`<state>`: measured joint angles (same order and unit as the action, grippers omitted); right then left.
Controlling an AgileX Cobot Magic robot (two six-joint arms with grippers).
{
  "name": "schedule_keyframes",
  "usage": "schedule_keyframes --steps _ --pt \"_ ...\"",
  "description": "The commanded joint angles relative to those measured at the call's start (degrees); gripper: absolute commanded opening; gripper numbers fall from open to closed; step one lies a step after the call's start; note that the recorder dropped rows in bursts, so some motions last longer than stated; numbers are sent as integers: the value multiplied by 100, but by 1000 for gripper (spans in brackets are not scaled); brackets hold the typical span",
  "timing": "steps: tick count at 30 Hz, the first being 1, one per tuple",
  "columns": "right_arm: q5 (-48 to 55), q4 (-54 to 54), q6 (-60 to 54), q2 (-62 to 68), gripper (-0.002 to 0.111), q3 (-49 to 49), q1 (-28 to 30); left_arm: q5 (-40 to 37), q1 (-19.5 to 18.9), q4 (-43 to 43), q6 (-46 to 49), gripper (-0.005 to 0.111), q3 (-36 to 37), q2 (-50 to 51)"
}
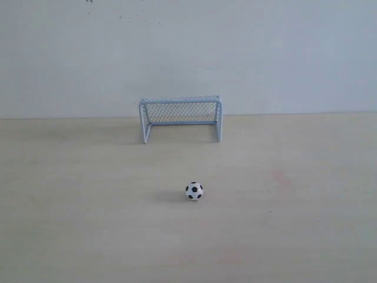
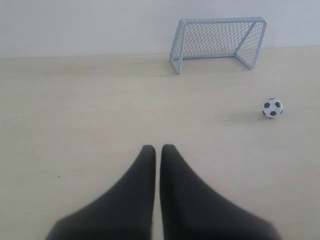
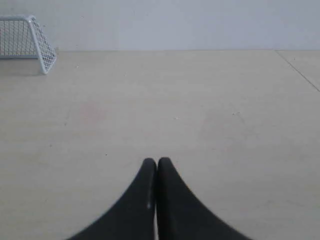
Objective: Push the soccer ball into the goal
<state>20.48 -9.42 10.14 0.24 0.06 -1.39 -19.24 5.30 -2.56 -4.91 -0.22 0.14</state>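
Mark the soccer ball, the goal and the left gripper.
soccer ball (image 1: 194,191): exterior view, middle of the ball.
goal (image 1: 181,112): exterior view, middle of its netting.
left gripper (image 2: 158,147): left wrist view, midway between its fingertips.

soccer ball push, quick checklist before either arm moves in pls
1. Soccer ball resting on the table, outside the goal: ok.
2. Goal upright, open mouth facing the ball: ok.
3. Nothing lying between ball and goal mouth: ok.
4. Left gripper shut and holding nothing, ball in its wrist view: ok.
5. Right gripper shut, but ball not in its wrist view: not ok.
6. How far each gripper is from the ball: cannot tell, neither shows in the exterior view.
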Motion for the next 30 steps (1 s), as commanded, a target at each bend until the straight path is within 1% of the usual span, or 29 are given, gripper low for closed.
schedule_keyframes --steps 1,6,14,16,22,25,26,28,30 --pt "-79 -13 -1 -24 0 -6 22 35 -21 19 12 4 22 -14" --pt "-760 -13 -1 -24 0 -6 22 35 -21 19 12 4 22 -14" --pt "-2469 11 144 -24 0 -6 22 35 -21 19 12 4 22 -14" --pt "-2654 11 144 -24 0 -6 22 35 -21 19 12 4 22 -14" --pt "-2774 11 144 -24 0 -6 22 35 -21 19 12 4 22 -14" --pt "-3217 11 144 -24 0 -6 22 35 -21 19 12 4 22 -14" --pt "-3490 27 266 -24 0 -6 22 35 -21 19 12 4 22 -14" --pt "-4014 20 1025 -24 0 -6 22 35 -21 19 12 4 22 -14" --pt "-4529 7 1315 -24 0 -6 22 35 -21 19 12 4 22 -14"
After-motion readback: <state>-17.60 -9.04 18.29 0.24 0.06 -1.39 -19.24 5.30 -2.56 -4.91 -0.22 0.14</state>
